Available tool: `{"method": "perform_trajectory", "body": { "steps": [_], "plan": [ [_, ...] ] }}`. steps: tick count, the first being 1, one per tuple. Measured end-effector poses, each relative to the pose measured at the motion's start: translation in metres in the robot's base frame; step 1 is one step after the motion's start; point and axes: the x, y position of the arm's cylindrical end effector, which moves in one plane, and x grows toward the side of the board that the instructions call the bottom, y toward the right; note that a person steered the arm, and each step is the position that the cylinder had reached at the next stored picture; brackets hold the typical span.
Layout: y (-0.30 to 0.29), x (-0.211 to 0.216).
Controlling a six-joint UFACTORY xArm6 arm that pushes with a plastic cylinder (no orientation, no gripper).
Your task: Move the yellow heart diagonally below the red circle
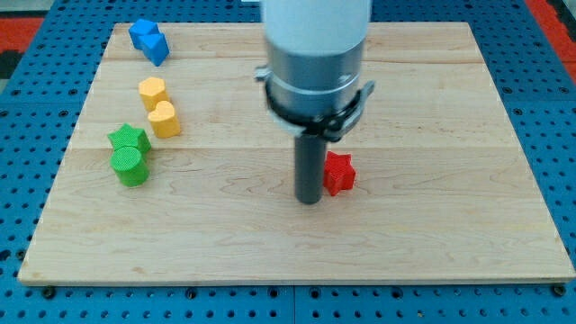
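Observation:
Two yellow blocks stand at the view's left. The lower one (pixel 164 119) looks like the heart and touches the upper yellow block (pixel 153 91), whose shape I cannot make out. No red circle shows; the only red block in view is a red star (pixel 339 173) near the board's middle. My tip (pixel 310 200) rests on the board just left of the red star, close to or touching it, and far to the right of the yellow blocks. The arm's wide body hides part of the board above the tip.
Two blue blocks (pixel 148 40) sit together at the top left corner. A green star (pixel 129 139) and a green cylinder (pixel 130 166) touch each other below the yellow blocks. The wooden board (pixel 432 225) lies on a blue pegboard.

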Motion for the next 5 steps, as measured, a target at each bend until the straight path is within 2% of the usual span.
{"method": "perform_trajectory", "body": {
  "steps": [1, 2, 3, 4, 5],
  "plan": [
    [0.048, 0.010],
    [0.023, 0.014],
    [-0.043, 0.010],
    [-0.051, -0.032],
    [-0.083, -0.044]
  ]
}}
